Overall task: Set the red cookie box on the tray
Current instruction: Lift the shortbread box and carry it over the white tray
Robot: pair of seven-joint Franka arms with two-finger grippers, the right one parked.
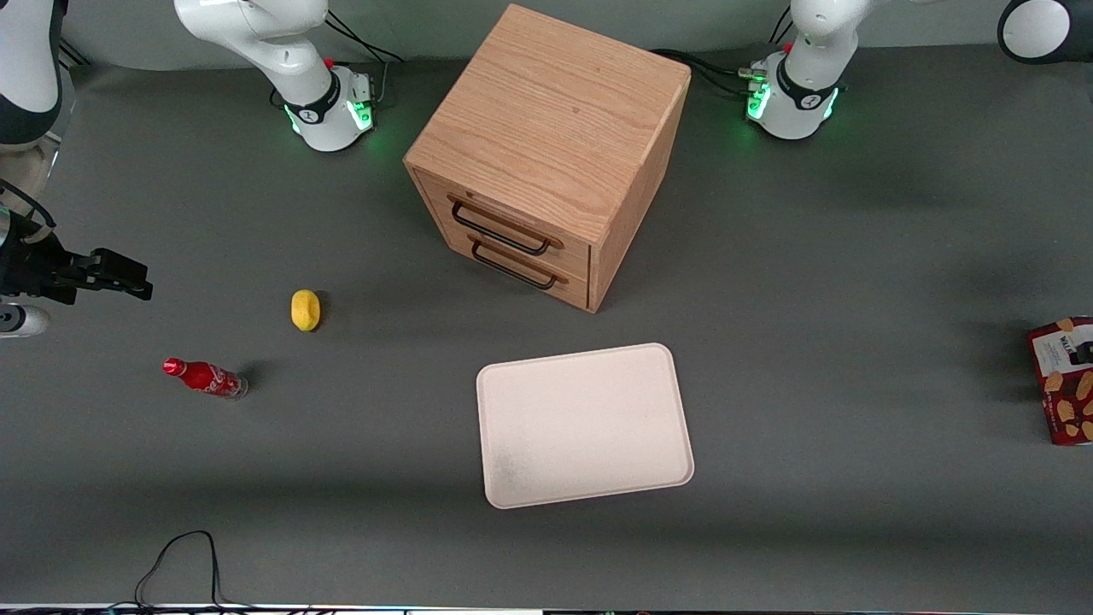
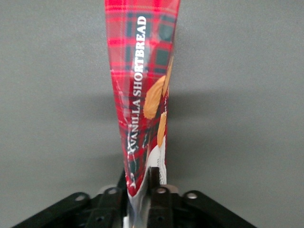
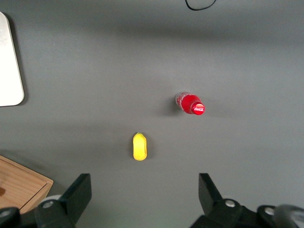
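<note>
The red cookie box [image 1: 1061, 384], dark red with tan cookie pictures and a white label, is at the working arm's end of the table, cut off by the picture's edge. My left gripper [image 1: 1084, 351] is shut on it. In the left wrist view the gripper [image 2: 142, 179] pinches one end of the box [image 2: 142, 71], which is seen edge-on and casts a shadow on the grey table. The cream-white tray [image 1: 585, 423] lies bare near the table's middle, nearer to the front camera than the cabinet and well apart from the box.
A wooden two-drawer cabinet [image 1: 546, 145] stands farther from the camera than the tray. A yellow lemon [image 1: 305, 309] and a small red soda bottle [image 1: 205, 377] lie toward the parked arm's end. A black cable [image 1: 184, 555] lies at the near edge.
</note>
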